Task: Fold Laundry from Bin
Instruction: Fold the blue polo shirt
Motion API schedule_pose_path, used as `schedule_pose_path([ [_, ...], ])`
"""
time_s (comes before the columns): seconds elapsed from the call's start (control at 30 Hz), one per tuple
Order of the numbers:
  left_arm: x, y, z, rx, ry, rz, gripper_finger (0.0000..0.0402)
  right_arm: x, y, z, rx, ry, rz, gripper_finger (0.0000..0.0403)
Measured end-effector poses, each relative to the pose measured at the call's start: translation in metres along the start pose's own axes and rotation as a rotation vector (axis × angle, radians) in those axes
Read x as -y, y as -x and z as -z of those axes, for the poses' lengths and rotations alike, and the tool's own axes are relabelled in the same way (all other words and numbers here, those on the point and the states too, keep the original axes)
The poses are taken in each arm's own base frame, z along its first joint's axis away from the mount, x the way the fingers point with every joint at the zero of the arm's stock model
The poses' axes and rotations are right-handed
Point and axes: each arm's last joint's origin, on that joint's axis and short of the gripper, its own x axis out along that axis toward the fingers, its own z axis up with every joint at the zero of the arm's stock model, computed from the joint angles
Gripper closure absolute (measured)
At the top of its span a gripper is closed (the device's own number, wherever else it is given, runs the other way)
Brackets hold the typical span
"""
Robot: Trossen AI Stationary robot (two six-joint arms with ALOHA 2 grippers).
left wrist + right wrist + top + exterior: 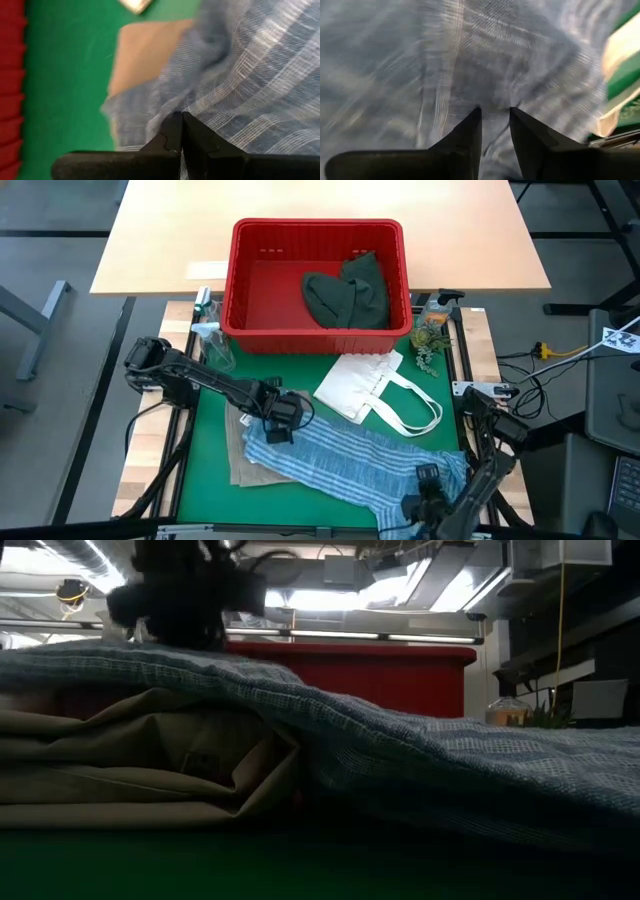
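Two grippers worked striped shirt on green mat: left gripper pinched one edge tight, right gripper stood part-open on opposite end, apparently to spread cloth for folding.

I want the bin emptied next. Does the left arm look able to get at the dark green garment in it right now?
Probably not at once: the left gripper is shut on the striped shirt. The dark green garment lies uncovered in the open-topped red bin, so releasing first should free the way.
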Motion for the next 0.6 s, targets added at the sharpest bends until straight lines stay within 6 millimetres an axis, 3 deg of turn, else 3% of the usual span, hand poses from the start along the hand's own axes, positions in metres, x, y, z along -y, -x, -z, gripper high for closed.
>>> schedule_pose_path([
  [0.2, -0.016, -0.018, 0.013, -0.060, 0.066, -0.108, 0.0400, 0.021, -0.051, -0.011, -0.134, 0.020, 0.013, 0.0302],
  [0.33, -0.023, -0.026, 0.022, -0.120, 0.072, -0.137, 0.0400, 0.042, -0.074, -0.018, -0.208, 0.048, 0.014, 0.0302],
  [0.47, -0.029, -0.031, 0.033, -0.194, 0.082, -0.171, 0.0400, 0.060, -0.081, -0.027, -0.247, 0.063, 0.009, 0.0302],
  [0.6, -0.033, -0.032, 0.044, -0.281, 0.081, -0.219, 0.0400, 0.072, -0.074, -0.031, -0.198, 0.082, 0.016, 0.0302],
])
